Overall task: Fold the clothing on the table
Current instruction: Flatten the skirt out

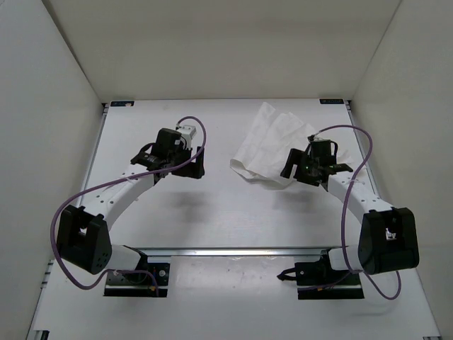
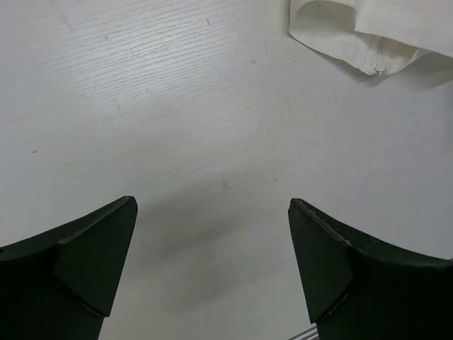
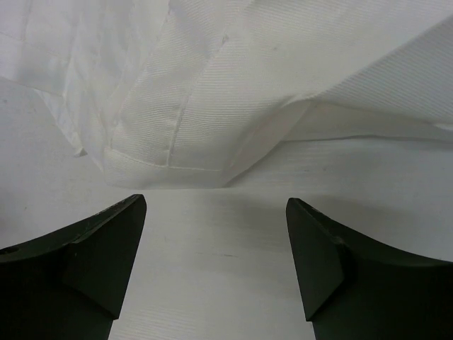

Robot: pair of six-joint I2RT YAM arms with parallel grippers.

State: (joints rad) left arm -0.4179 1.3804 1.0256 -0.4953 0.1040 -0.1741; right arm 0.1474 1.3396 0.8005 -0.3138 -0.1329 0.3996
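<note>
Two arms rise from their bases at the near edge of the table [image 1: 212, 227], the left one reaching toward the middle and the right one angled back inward toward the clothing. Left tool [image 1: 185, 161]: jaws spread fully apart, holding nothing, poised over bare table surface; in its wrist view only a folded corner of the clothing [image 2: 368, 35] shows, at the far right of the frame and well apart from the fingertips [image 2: 106, 241]. Right tool [image 1: 303, 168]: jaws also parted and empty, standing just at the near edge of the clothing [image 1: 269, 145]; its wrist view shows a hemmed, creased edge of the fabric [image 3: 184, 134] lying immediately beyond the open fingers [image 3: 311, 248], with bare table between them. Whether the fingertips touch the cloth cannot be told from these views, though a gap seems likely.

Clothing: a white, wrinkled garment lying loosely bunched on the far right part of the table, with overlapping layers and an irregular outline rather than a squared shape.

Progress, as judged: folding appears to be at an early stage. No neat, flat fold is visible, neither tool has a grip, and the garment probably needs spreading or a grasp on its near edge before any fold can be made.
</note>
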